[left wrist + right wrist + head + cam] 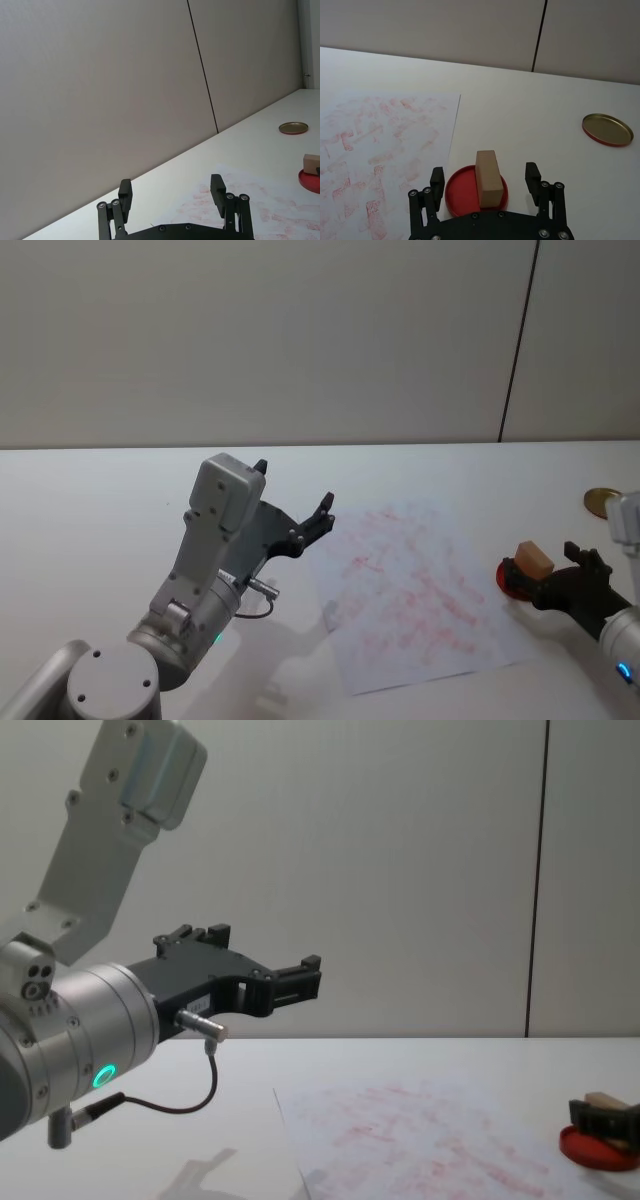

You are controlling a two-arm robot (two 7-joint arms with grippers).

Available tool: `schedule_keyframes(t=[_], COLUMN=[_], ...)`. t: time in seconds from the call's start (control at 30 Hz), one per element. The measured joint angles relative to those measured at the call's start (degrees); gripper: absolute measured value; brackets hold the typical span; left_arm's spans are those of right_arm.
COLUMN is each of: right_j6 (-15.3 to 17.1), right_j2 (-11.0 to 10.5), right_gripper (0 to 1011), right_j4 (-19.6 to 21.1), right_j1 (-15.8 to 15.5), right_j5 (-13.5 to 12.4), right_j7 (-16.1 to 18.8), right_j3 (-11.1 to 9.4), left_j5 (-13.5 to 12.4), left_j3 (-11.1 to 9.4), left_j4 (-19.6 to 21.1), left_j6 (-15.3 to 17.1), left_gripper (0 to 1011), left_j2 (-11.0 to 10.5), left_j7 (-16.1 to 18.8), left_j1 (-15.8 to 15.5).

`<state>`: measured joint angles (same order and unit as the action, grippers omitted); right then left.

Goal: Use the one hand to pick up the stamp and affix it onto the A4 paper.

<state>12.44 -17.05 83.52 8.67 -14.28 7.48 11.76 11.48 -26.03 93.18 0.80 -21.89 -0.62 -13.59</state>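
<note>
Head view: paper (420, 590) lies centre-right. The stamp (534, 558) stands on the red pad (507, 582) at the right edge, with the right gripper (548, 572) at it. The left gripper (293, 487) hangs centre-left.
Left wrist view: its jaws gape.
Right wrist view: jaws apart, flanking the stamp without touching it, lower centre.
Chest view: stamp in the lower right corner.

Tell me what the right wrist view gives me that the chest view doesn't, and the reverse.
Right wrist view, not chest: the gold round lid lying on the table beyond the red ink pad, and the stamp standing on that pad between the open right pincer, with gaps either side. Chest view, not right wrist: the left pincer, open, raised near the left edge of the A4 paper. Both: the paper, pad, stamp and right pincer.
</note>
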Motion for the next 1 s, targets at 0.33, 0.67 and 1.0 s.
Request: schedule_keyframes(t=[0.33,0.67,1.0], right_j6=[0.6,0.4,-0.7], right_j2=[0.5,0.7,0.8], right_gripper=[792,504,220], right_j4=[-2.9,-4.3,-5.0], right_j1=[1.6,2.3,2.6], right_j5=[-0.3,-0.4,0.2], right_j7=[1.1,2.1,2.5], right_j3=[-0.2,-0.3,-0.3], left_j5=[0.0,0.0,0.0], left_j3=[0.0,0.0,0.0], left_j4=[0.0,0.0,0.0], left_j6=[0.0,0.0,0.0], left_gripper=[993,993,993], left_j2=[0.0,0.0,0.0], left_j7=[0.0,0.0,0.0], left_j1=[0.0,0.0,0.0])
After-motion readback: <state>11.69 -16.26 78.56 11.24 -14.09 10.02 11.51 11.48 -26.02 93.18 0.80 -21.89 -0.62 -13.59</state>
